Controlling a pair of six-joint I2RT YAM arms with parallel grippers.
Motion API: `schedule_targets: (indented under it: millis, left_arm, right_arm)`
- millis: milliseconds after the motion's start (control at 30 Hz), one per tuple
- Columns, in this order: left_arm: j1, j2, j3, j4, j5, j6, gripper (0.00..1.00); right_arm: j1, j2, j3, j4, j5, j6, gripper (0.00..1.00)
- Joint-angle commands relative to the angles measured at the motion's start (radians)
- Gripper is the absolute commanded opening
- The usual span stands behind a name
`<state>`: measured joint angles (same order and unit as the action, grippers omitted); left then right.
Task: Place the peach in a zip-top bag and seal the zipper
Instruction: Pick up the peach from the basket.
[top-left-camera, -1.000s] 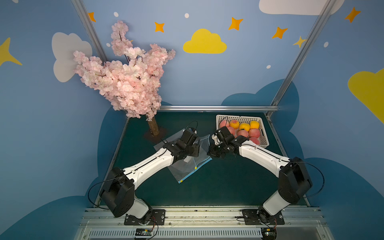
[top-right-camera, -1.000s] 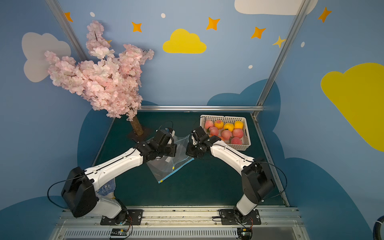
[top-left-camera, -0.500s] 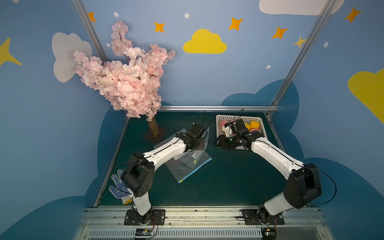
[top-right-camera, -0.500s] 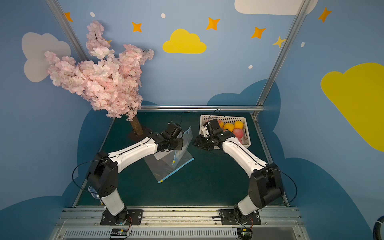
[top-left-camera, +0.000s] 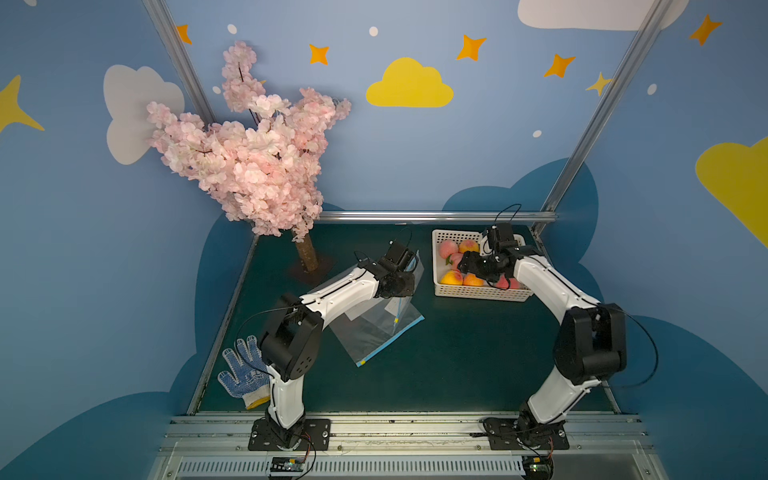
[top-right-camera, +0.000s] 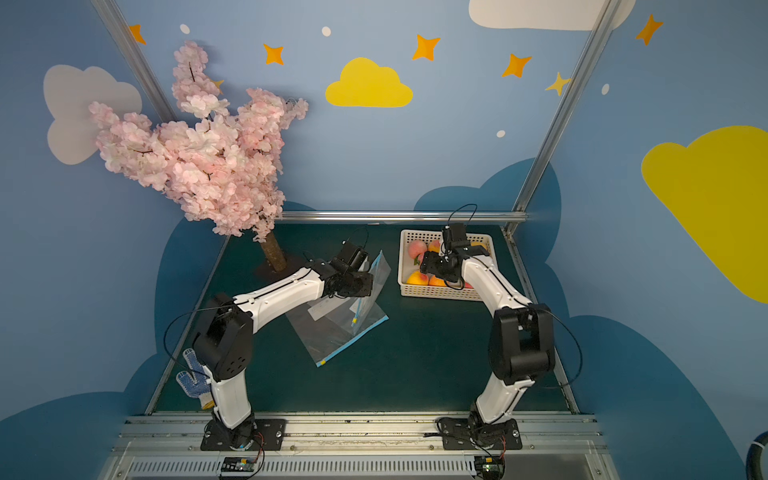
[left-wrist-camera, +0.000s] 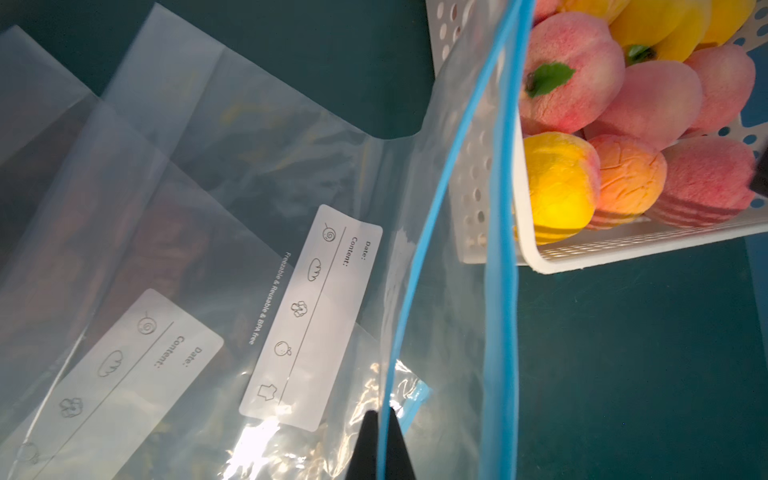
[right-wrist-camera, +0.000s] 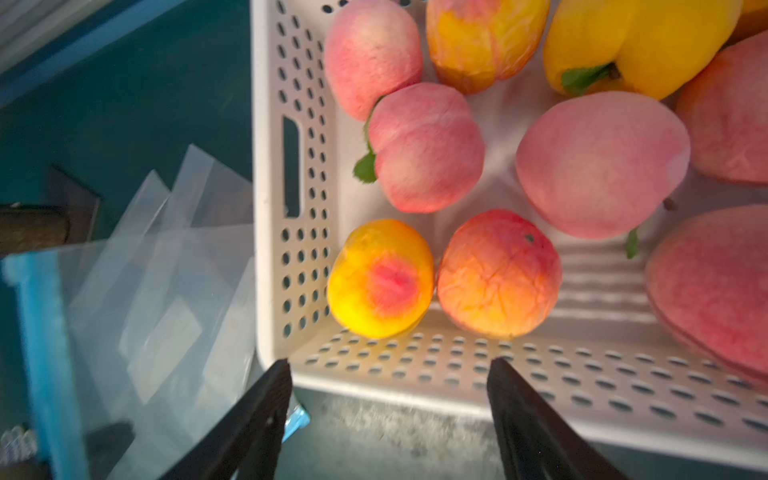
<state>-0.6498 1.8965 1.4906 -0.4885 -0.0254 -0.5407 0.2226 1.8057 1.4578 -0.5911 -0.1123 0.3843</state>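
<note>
**Right arm quits the bag and opens over the fruit**

Since a second ago the right gripper (right-wrist-camera: 390, 365) has swung off the bag to the basket (right-wrist-camera: 291, 124) and spread its jaws. They now hang wide and empty at the basket's near corner. We judge they are still sweeping past the yellow, red-blushed peach (right-wrist-camera: 380, 278) just beyond the tips. That peach lies among the other fruit.

The left gripper (left-wrist-camera: 384, 440) has sunk a little meanwhile. Its jaws are pinched tight on the rim of the zip-top bag (left-wrist-camera: 291, 174), beside the blue zipper strip (left-wrist-camera: 503, 332). We take it that the lip is held up so the mouth gapes toward the basket, ready for the fruit.

Taking the arm bases as six o'clock, the basket sits at one o'clock on the mat (top-left-camera: 457, 365). The bag lies near the middle, its raised lip toward twelve.

The white label (left-wrist-camera: 311, 311) reads "Date:" and "Content:" beside small food icons. Along the plastic runs "Freezable & Reusable & BPA free". A second bag (left-wrist-camera: 62, 270) underneath carries the same label. We find no brand name.
</note>
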Motion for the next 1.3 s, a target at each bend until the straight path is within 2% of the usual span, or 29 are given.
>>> schedule_targets:
  millis: [0, 200, 300, 467, 600, 633, 667, 800, 867, 1000, 1100, 1267]
  left_arm:
    - [0.005, 0.032, 0.023, 0.023, 0.055, -0.024, 0.03]
    - [0.005, 0.067, 0.044, 0.022, 0.090, -0.045, 0.03]
    - [0.006, 0.070, 0.046, 0.023, 0.097, -0.052, 0.03]
    - [0.005, 0.074, 0.047, 0.034, 0.118, -0.046, 0.03]
    - [0.003, 0.081, 0.050, 0.034, 0.127, -0.038, 0.03]
    - [0.003, 0.081, 0.051, 0.034, 0.127, -0.038, 0.03]
    - [0.003, 0.081, 0.051, 0.035, 0.128, -0.036, 0.03]
    - [0.003, 0.080, 0.054, 0.035, 0.127, -0.034, 0.03]
    - [0.003, 0.078, 0.051, 0.037, 0.125, -0.031, 0.03]
    - [0.001, 0.076, 0.049, 0.037, 0.127, -0.031, 0.03]
    - [0.001, 0.075, 0.050, 0.037, 0.127, -0.031, 0.03]
    - [-0.001, 0.071, 0.049, 0.037, 0.131, -0.027, 0.03]
  right_arm:
    - [-0.021, 0.136, 0.172, -0.080, 0.020, -0.063, 0.81]
    - [-0.029, 0.493, 0.624, -0.338, 0.037, -0.134, 0.84]
    - [-0.026, 0.579, 0.711, -0.381, 0.057, -0.155, 0.84]
    - [-0.015, 0.593, 0.701, -0.369, 0.037, -0.181, 0.84]
    - [-0.015, 0.580, 0.695, -0.369, 0.010, -0.173, 0.65]
    - [-0.016, 0.567, 0.689, -0.368, -0.003, -0.170, 0.65]
    - [-0.016, 0.553, 0.684, -0.368, -0.011, -0.168, 0.65]
    - [-0.017, 0.497, 0.652, -0.367, -0.034, -0.180, 0.84]
    - [-0.016, 0.484, 0.628, -0.371, -0.026, -0.186, 0.88]
    - [-0.016, 0.465, 0.576, -0.372, -0.009, -0.191, 0.88]
    - [-0.014, 0.464, 0.561, -0.377, -0.019, -0.193, 0.84]
    - [-0.016, 0.498, 0.595, -0.390, -0.014, -0.196, 0.83]
